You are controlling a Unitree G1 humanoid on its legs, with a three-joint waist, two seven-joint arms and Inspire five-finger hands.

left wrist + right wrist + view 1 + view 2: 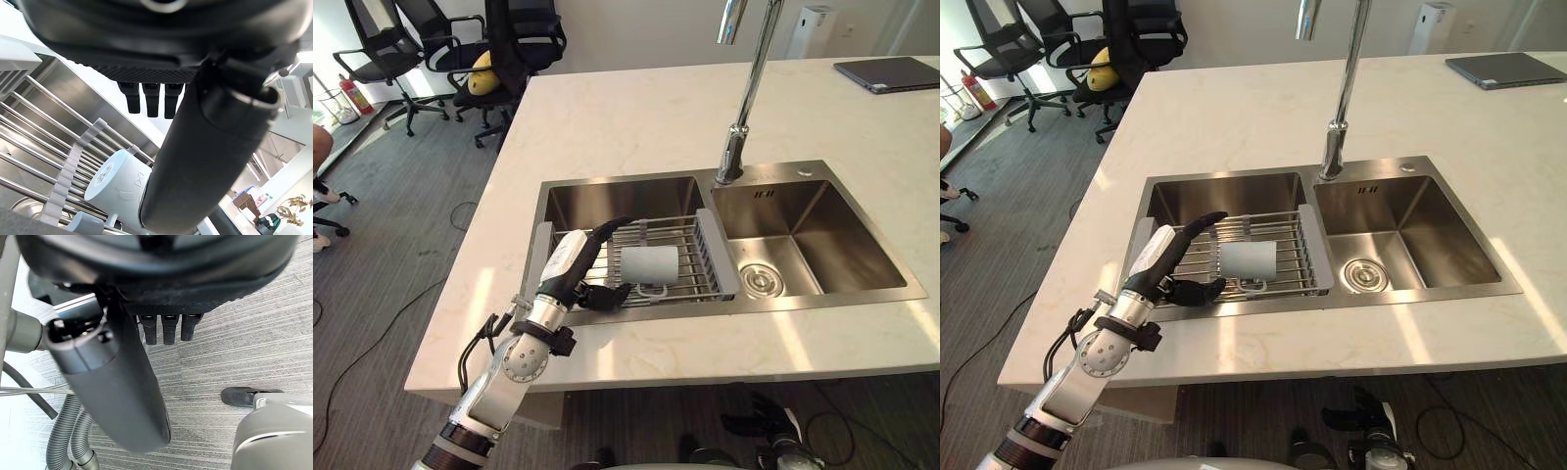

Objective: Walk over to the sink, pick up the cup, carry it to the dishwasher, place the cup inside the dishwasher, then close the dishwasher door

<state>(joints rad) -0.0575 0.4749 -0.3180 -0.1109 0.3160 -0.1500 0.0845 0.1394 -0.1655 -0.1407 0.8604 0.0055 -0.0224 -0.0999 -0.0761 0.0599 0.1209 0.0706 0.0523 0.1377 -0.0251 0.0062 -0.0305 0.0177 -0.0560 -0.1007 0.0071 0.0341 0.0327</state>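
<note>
Left hand (570, 262): fingers straight and spread from the thumb, gripping nothing. It reaches over the near rim of the sink (617, 201), a brushed stainless double basin set into a pale, faintly veined stone counter (626, 117).

Cup (649, 264): a white cylinder with raised marks on its matte wall. It lies on its side just past the fingertips, level with the gap between fingers and thumb. Contact with the hand cannot be confirmed.

Support: the cup rests on a rack (690, 240) of thin parallel metal bars with grey plastic end pieces, spanning the basin under the hand.

Orientation: the long axis runs straight away from the hand, in line with the fingers. The head views show a small loop handle on the cup's thumb side. The left wrist view shows the cup (120, 181) end-on, its flat round end facing the palm and its far end pointing away.

A tall, polished chrome tap (751, 88) stands beyond the cup, well apart from the hand.

Right hand (161, 269): fingers straight and relaxed, empty, hanging over ribbed grey floor (234, 347).
</note>
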